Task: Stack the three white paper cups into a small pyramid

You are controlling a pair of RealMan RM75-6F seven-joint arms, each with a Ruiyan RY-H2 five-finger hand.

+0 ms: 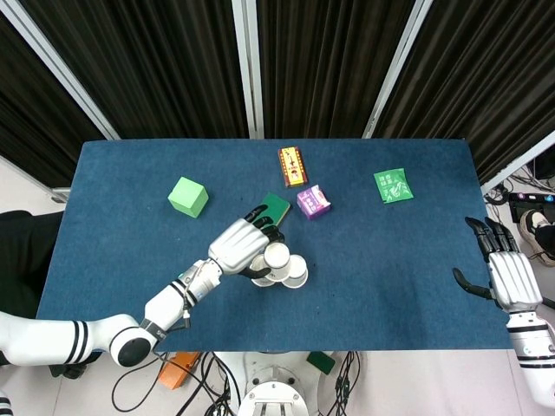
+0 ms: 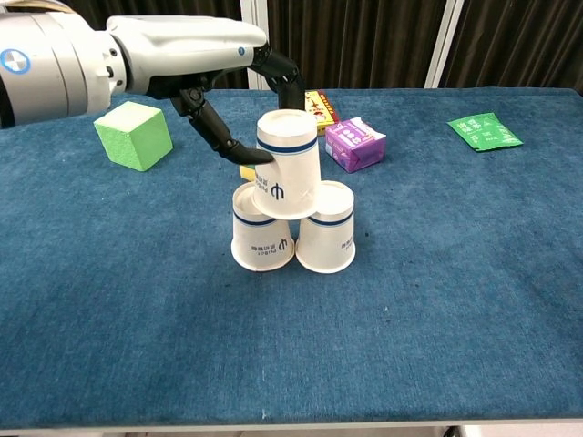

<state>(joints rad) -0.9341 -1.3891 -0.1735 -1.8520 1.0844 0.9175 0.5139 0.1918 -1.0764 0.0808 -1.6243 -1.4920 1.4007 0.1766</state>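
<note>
Left robot hand [image 2: 239,86] grips the top cup [image 2: 286,164] between thumb and fingers; cup sits upside down and slightly tilted on the two base cups [image 2: 262,229] directly below the hand, which stand upside down, touching, on the blue desk [image 2: 437,273]. Green cube [image 2: 134,135] off to the hand's left, purple box [image 2: 355,144] just to its right. Right robot hand [image 1: 506,276] open, fingers spread, at the desk's far right edge, well apart from the cups.
</note>
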